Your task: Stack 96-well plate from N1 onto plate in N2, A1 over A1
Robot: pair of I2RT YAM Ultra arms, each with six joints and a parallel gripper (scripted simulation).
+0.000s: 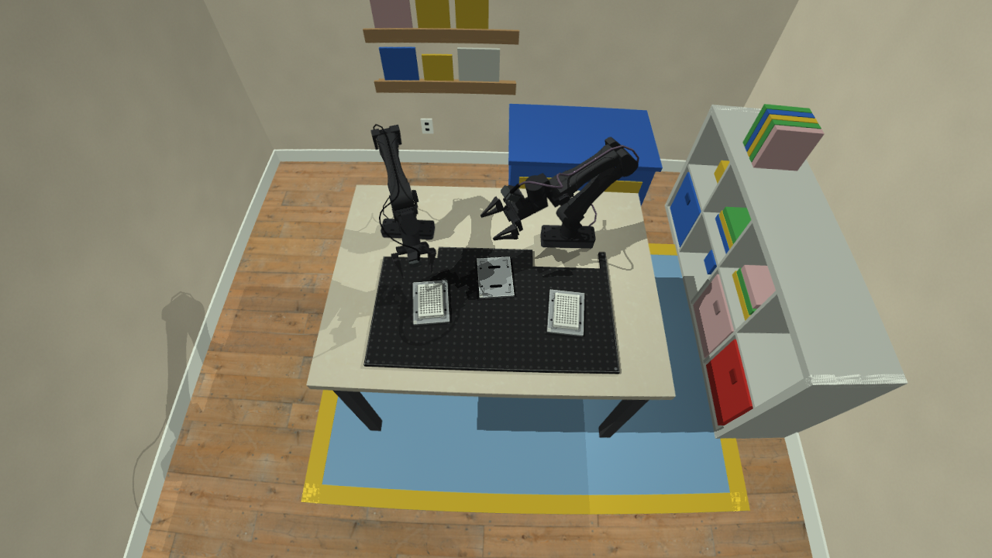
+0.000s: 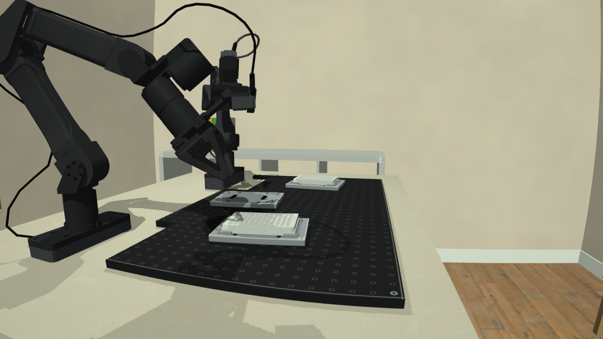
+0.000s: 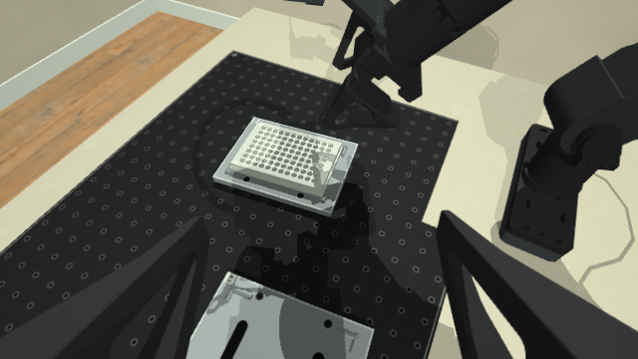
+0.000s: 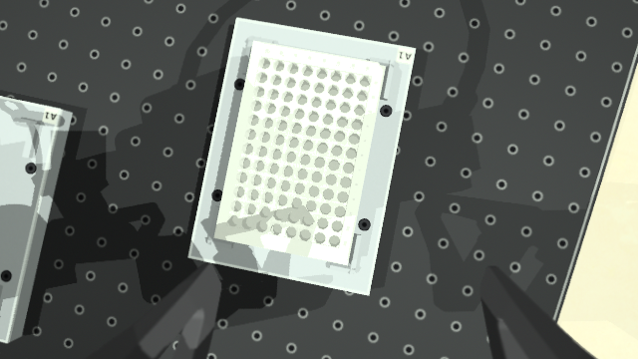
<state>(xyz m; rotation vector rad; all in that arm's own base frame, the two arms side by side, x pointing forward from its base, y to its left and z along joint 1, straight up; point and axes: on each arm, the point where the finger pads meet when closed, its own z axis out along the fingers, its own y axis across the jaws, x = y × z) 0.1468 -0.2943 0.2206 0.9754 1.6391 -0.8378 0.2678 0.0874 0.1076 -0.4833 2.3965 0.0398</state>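
Note:
A white 96-well plate [image 1: 429,300] sits in nest N1, also shown in the side view [image 2: 259,221], the left wrist view [image 3: 286,160] and the right wrist view [image 4: 304,150]. A second plate [image 1: 565,311] sits flat in nest N2, far off in the side view [image 2: 316,180]. My right gripper [image 1: 414,255] [image 3: 331,95] is open and empty. It hangs low at the arms' side of the N1 plate, with its fingertips at the nest's near edge. My left gripper [image 1: 502,220] is open and empty. It is raised behind the middle of the board [image 3: 319,219].
An empty grey nest [image 1: 495,276] lies between the two plates, nearer the arms [image 2: 248,197]. All three sit on a black perforated board [image 1: 492,315]. The arm bases [image 1: 409,229] [image 1: 568,235] stand behind the board. A white shelf unit [image 1: 762,277] stands beside the table.

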